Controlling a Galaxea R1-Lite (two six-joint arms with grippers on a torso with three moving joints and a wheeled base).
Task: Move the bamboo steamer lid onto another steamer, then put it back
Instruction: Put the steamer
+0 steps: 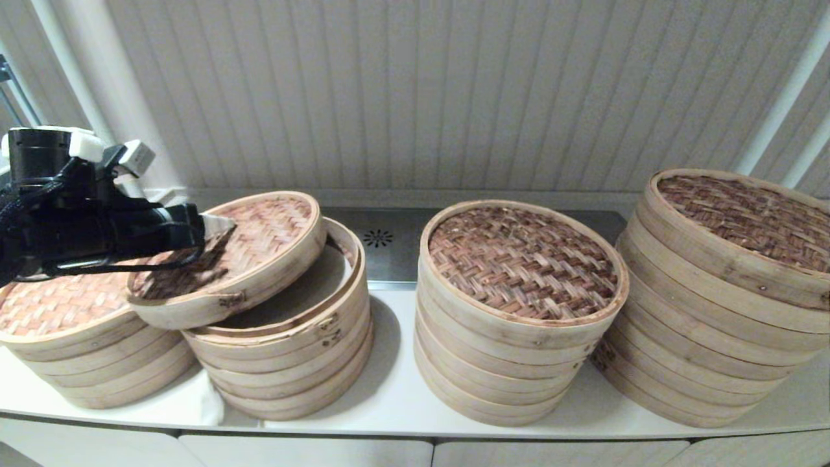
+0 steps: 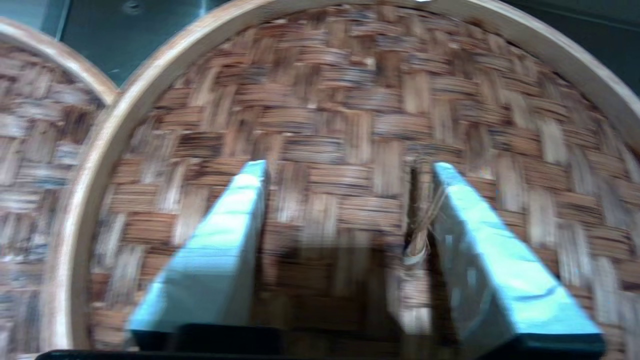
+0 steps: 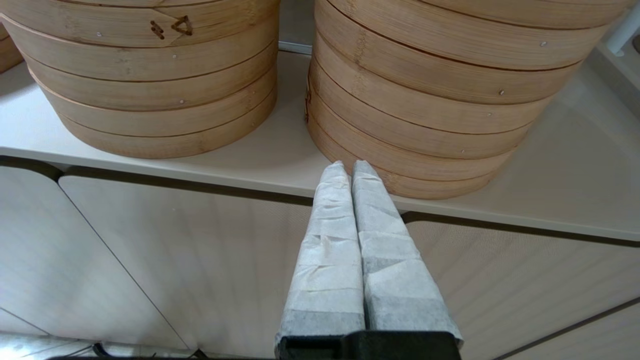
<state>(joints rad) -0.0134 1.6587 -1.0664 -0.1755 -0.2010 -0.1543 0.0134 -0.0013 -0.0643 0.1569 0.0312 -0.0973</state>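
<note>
Lid [image 1: 240,256] sits tilted, half on open steamer [image 1: 295,344], half on far-left stack [image 1: 71,337]. Left tool [image 1: 217,227] above lid weave, fingers apart, gripping nothing, likely after handle loop [image 2: 420,240]. Right tool [image 3: 350,175] parked below desk [image 1: 402,395] edge, closed, empty.

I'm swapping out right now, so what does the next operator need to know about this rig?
Left end effector: open, fingers over the woven top of the steamer lid, straddling its small handle loop; no grip visible.
Right end effector: shut, empty, parked below the counter edge.
Lid: tilted, resting across the leftmost steamer and the open second steamer.
Done: lid is off its seat.
Left: which leg of the move this is cannot be told; seat it flat.
</note>
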